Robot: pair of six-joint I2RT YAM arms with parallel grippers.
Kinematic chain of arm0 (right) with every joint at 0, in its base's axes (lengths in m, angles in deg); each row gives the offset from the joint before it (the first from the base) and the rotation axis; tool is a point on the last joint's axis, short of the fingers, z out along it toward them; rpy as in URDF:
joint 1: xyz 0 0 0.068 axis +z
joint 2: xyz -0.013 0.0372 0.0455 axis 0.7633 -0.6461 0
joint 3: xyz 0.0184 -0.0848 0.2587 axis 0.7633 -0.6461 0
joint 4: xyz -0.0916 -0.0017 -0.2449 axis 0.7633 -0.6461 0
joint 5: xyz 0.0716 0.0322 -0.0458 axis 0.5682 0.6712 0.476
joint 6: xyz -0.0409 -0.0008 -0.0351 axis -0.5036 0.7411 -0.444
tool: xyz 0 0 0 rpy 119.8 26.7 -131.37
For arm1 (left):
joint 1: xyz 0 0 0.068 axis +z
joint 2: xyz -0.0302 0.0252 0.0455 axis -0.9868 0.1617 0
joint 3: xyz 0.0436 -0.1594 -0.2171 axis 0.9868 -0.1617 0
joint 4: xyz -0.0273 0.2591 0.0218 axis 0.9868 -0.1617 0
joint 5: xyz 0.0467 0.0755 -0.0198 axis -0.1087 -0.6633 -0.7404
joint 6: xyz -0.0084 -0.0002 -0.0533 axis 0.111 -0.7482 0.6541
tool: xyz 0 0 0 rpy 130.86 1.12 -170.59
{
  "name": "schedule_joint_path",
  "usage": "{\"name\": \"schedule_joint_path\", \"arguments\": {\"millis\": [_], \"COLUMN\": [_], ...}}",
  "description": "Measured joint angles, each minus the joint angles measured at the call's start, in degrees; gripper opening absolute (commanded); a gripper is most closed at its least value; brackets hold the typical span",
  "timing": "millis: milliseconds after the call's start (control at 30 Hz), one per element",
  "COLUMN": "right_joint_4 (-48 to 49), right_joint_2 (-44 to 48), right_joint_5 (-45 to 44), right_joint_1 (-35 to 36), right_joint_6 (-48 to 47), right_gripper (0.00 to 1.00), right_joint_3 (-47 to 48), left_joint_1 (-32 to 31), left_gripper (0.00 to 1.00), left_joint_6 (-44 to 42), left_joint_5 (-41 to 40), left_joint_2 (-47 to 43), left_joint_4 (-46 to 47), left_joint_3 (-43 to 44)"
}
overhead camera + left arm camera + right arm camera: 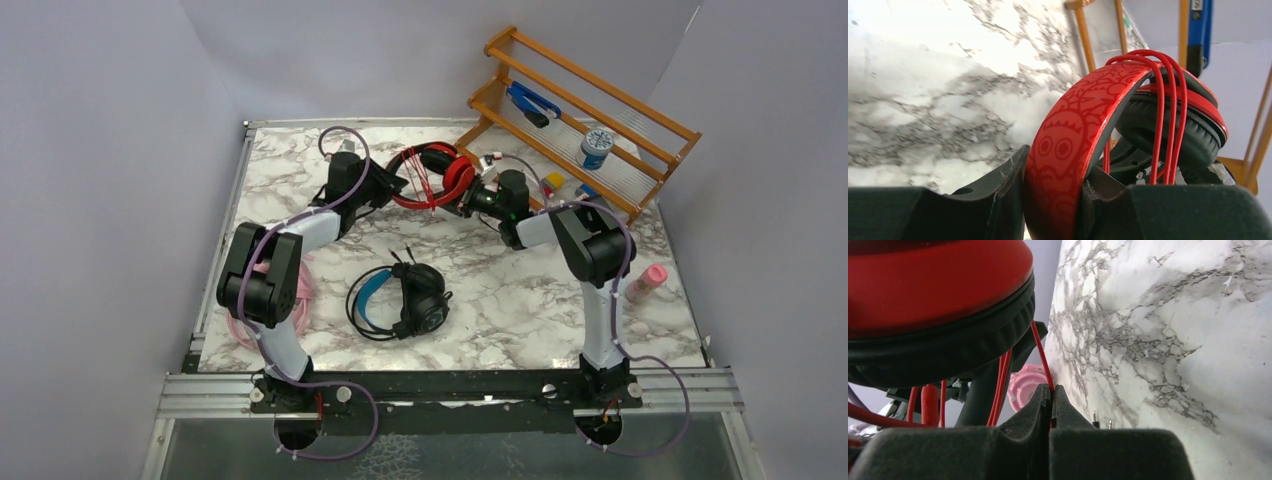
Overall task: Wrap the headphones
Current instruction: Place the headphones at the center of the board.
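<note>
L gripper (1054, 200) was clamped on the patterned red headband of the red headphones (1068, 130), one finger (998, 190) on each face of the band, jaws part-way apart w/ the band filling the gap. R gripper (1052, 401) was pinched fully closed on a single strand of the red cable (1041, 352), the strand running up out of the fingertips toward the black ear pad (948, 340) just above.

In the L wrist view, several loops of red cable (1168, 115) lay over the top of the band and hung down across the ear cup. In the R wrist view, more red strands dropped beside the cup, left of the closed fingers.

From above, the red headphones (440, 170) sat at the far-middle of the marble table (520, 300), btwn the L gripper (393, 185) and R gripper (472, 200), w/ cable loops hanging from the band.

Black-and-blue headphones (405, 300) lay mid-table, well apart from both grippers, thin cable curled beside them. Coiled pink cable (240, 325) lay at the table's left edge, mostly hidden under the L arm.

Wooden rack (600, 110) stood tilted at the far right corner, holding a blue-handled tool (530, 100) and a blue spool (597, 148). Pink bottle (650, 280) lay near the right edge.
</note>
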Motion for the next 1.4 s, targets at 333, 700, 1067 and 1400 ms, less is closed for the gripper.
{"name": "schedule_joint_path", "arguments": {"millis": [333,700,1067,1400], "right_joint_4": [-6.1,-12.4,-11.0,-12.2], "right_joint_2": [-8.9,-12.0,-12.3,-11.9], "right_joint_5": [-0.7,-1.5,-1.9,-4.0], "right_joint_1": [2.2,2.2,2.5,2.6], "right_joint_6": [0.9,0.2,0.6,0.3], "right_gripper": [0.05,0.09,0.13,0.14], "right_joint_3": [8.5,12.2,12.0,9.4], "left_joint_1": [4.7,4.8,4.0,2.9], "left_gripper": [0.0,0.0,0.0,0.0], "left_joint_6": [1.7,3.9,5.0,8.0], "left_joint_5": [3.0,0.3,-2.8,-7.8], "left_joint_2": [11.7,14.7,15.1,15.0], "left_joint_4": [6.2,8.8,2.7,-4.3], "left_joint_3": [-1.2,-2.8,0.7,4.3]}}
